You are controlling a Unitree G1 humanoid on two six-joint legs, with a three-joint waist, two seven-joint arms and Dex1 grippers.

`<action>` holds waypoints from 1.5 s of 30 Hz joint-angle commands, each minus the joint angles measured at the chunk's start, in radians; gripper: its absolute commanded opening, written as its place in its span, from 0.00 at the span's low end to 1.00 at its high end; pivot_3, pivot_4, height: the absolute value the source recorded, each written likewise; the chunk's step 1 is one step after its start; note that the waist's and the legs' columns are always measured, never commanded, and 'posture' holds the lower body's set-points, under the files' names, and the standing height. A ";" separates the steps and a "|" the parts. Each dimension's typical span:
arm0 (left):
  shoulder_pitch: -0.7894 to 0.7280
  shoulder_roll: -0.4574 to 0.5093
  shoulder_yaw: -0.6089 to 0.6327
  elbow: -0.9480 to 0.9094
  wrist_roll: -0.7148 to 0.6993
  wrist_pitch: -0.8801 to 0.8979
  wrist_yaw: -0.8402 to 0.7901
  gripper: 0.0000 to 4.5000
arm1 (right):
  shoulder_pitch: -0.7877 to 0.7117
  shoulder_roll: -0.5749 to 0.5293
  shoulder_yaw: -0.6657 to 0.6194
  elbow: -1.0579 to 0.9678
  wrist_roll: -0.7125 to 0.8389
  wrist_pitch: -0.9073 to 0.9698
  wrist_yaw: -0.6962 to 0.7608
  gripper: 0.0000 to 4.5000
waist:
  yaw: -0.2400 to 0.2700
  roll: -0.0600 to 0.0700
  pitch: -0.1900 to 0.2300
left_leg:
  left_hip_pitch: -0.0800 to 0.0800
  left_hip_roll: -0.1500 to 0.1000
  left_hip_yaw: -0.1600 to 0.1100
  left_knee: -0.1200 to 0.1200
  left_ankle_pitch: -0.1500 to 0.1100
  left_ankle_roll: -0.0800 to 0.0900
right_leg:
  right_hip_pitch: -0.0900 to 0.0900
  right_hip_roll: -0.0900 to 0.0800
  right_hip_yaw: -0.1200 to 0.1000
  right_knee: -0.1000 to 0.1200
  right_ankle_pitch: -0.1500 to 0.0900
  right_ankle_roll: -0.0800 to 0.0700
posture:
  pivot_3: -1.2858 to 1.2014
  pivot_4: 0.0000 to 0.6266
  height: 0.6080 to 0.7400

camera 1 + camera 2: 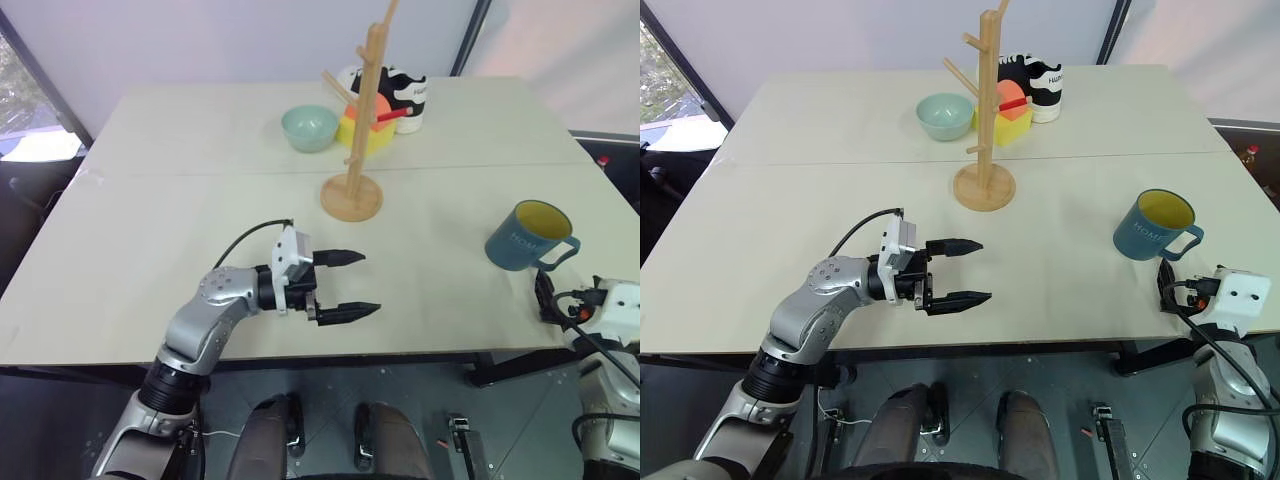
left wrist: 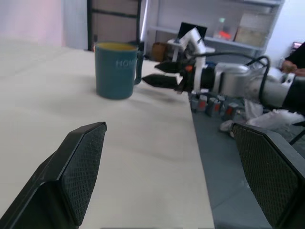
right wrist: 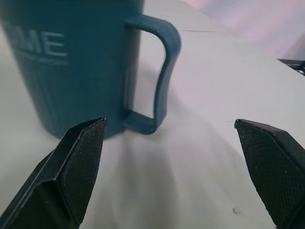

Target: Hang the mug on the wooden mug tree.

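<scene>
The mug (image 1: pixel 1154 225) stood upright on the table (image 1: pixel 790 200), well to the right of the wooden mug tree (image 1: pixel 986 120) and nearer the front edge, its handle turned toward the robot. The right gripper (image 3: pixel 171 157) sat just short of the mug, its fingers spread wide and holding nothing, the handle in line between them. The left gripper (image 1: pixel 955 271) hovered in front of the mug tree over the table's near edge, pointing toward the mug, fingers apart and empty. Behind the mug tree stood a mint-green bowl (image 1: pixel 945 115).
</scene>
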 commanded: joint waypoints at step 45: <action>-0.090 0.072 0.244 0.127 -0.008 -0.158 0.107 1.00 | -0.423 -0.257 0.347 -0.132 -0.067 0.006 0.368 0.01 | -0.026 0.001 0.001 | 0.000 0.001 -0.002 0.005 -0.001 0.002 | -0.002 0.001 0.000 0.001 0.006 0.000 | 0.52 0.24 0.96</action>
